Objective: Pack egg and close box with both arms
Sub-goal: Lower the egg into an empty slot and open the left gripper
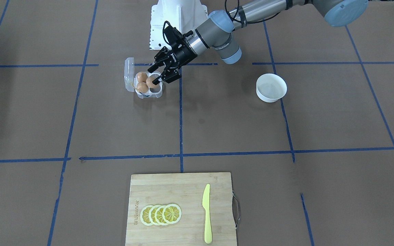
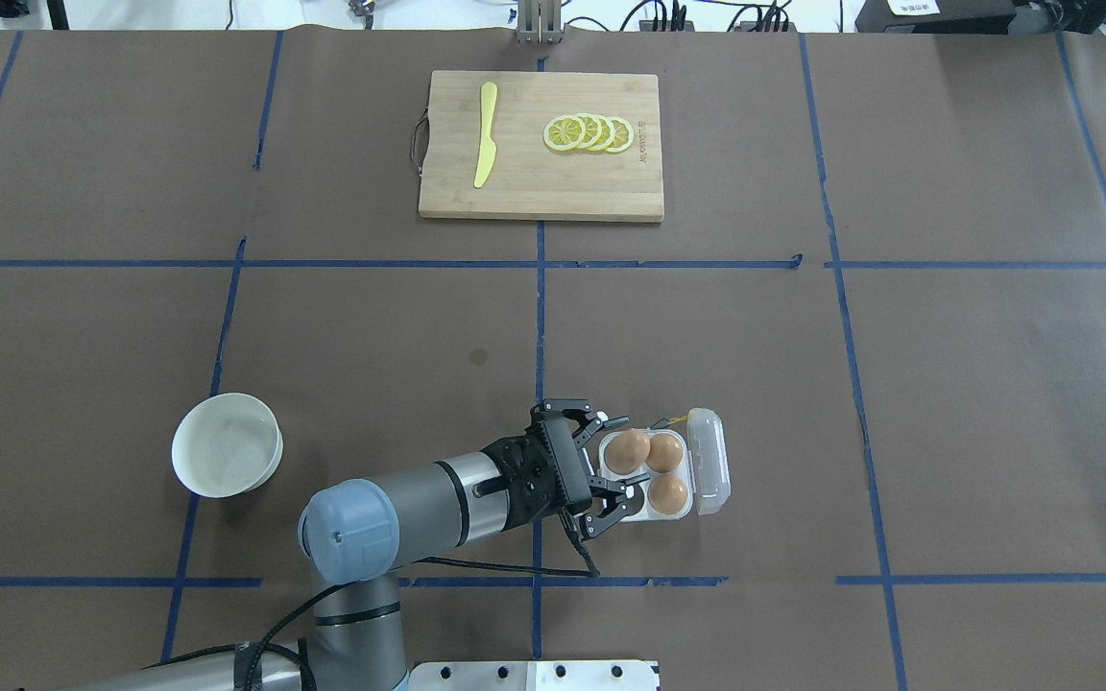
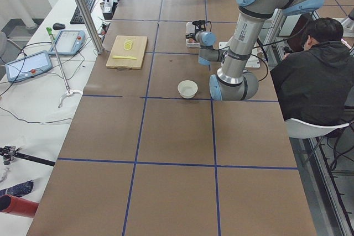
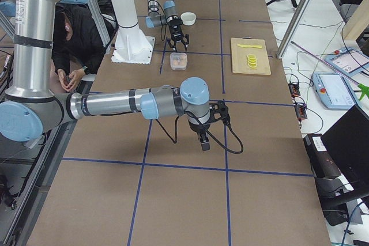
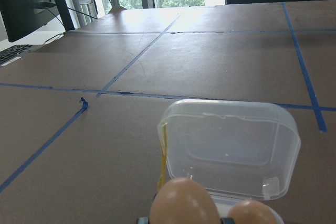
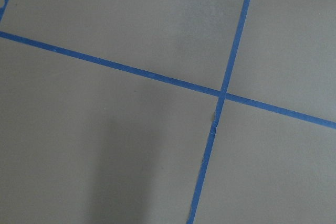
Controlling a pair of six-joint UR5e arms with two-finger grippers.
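Observation:
The clear box [image 2: 712,461] stands open on the table, with its lid [image 5: 231,145] upright on the far side and a yellow cord [image 5: 163,156] at its hinge. Two brown eggs [image 2: 666,472] sit in cups next to the lid. My left gripper [image 2: 616,453] is opening around a third egg [image 2: 628,451], also seen in the front view [image 1: 150,82], at the cup nearest it. I cannot tell if this egg rests in the cup. My right gripper [image 4: 203,140] points down over bare table far from the box; it is open.
A white bowl [image 2: 227,443] stands on the left arm's side of the table. A wooden cutting board [image 2: 534,173] with lemon slices [image 2: 589,133] and a yellow knife [image 2: 485,134] lies at the far edge. A seated person [image 3: 315,64] is beside the robot's white base [image 1: 178,20].

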